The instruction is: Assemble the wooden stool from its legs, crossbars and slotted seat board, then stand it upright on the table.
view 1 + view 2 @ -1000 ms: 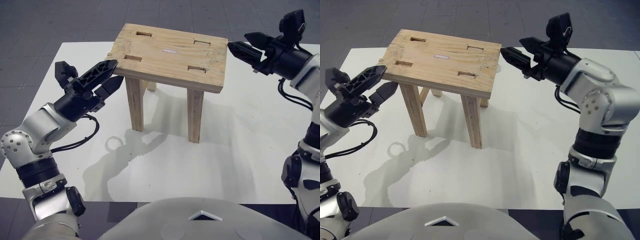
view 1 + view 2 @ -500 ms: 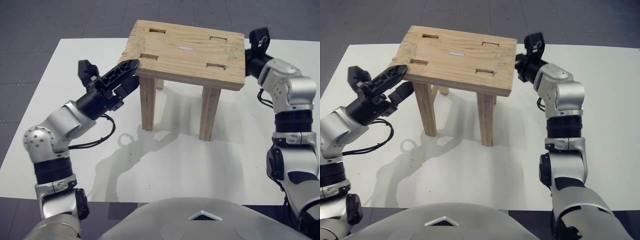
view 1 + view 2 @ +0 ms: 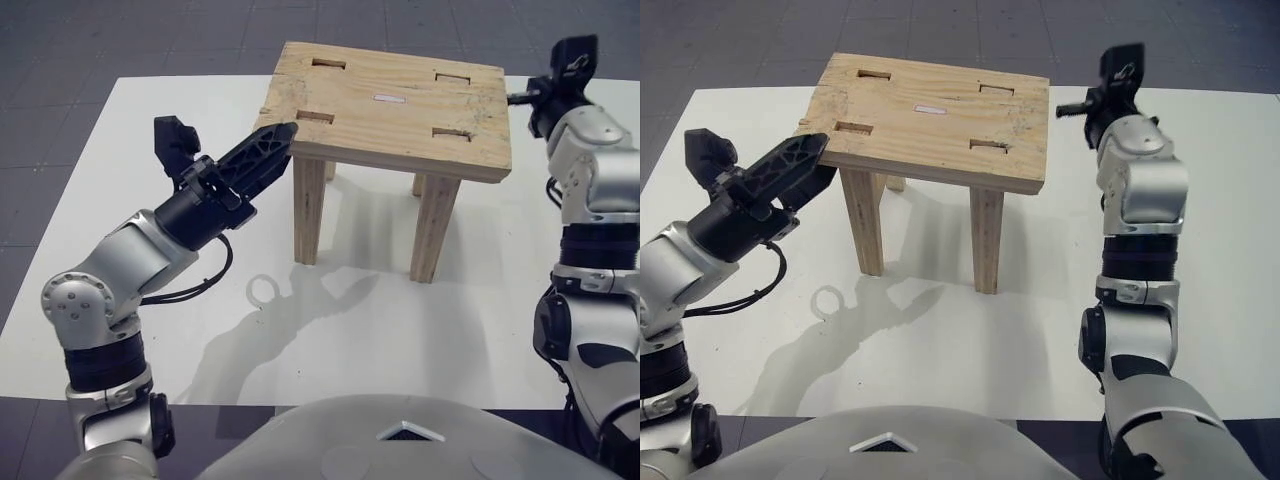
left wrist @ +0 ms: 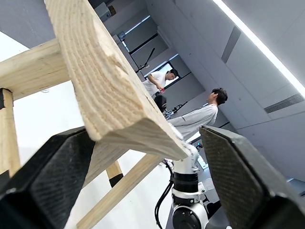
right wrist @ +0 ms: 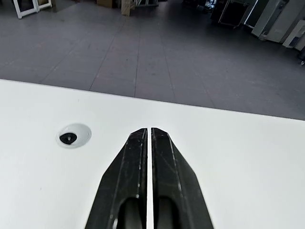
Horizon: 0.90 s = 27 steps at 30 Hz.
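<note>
Now R hand (image 5: 148,131) off stool (image 3: 400,110), L hand (image 3: 283,148) astride its corner

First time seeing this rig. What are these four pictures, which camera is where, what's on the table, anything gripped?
A humanoid robot with two arms, each ending in a two-finger gripper. Two pictures come from a stereo camera on its head, looking down over the arms; the other two from a camera on each wrist. On the white table an assembled wooden stool stands upright. The left gripper is open, its fingers straddling a corner of the seat board, seen close up in the left wrist view. The right gripper is shut on nothing, beside the stool's right edge, pointing across the table.
</note>
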### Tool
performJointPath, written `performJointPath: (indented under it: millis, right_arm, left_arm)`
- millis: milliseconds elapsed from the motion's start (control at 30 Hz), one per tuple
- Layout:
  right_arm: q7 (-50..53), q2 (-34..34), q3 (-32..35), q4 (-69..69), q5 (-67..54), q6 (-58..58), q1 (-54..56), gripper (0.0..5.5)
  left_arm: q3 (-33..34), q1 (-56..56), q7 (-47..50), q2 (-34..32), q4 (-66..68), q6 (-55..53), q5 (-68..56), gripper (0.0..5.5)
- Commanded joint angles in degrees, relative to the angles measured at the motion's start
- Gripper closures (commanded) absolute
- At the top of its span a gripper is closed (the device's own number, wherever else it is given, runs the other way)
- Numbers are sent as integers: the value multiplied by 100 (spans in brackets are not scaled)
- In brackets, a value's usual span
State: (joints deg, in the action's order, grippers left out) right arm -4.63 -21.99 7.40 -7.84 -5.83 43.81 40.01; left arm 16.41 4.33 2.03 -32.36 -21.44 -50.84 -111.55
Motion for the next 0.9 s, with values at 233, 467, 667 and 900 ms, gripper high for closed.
performJointPath:
  millis: [233, 467, 667, 900]
  right_arm:
    - [-511, 681, 617, 2212, -1819, 1906, 1108, 538]
    - [-603, 838, 441, 2589, -2214, 1813, 1674, 538]
    - [-998, 666, -264, 2715, -2296, 2103, 372, 538]
    - [-1562, 179, -996, 1699, -1888, 1417, -691, 538]
  left_arm:
    - [1076, -823, -1008, -788, -94, 405, 1628, 159]
    - [888, 501, -771, -510, -144, 1757, 3962, 159]
    - [190, 1131, -583, -233, -557, 1771, 4790, 159]
    - [56, 891, -437, 78, -747, 1599, 4869, 159]
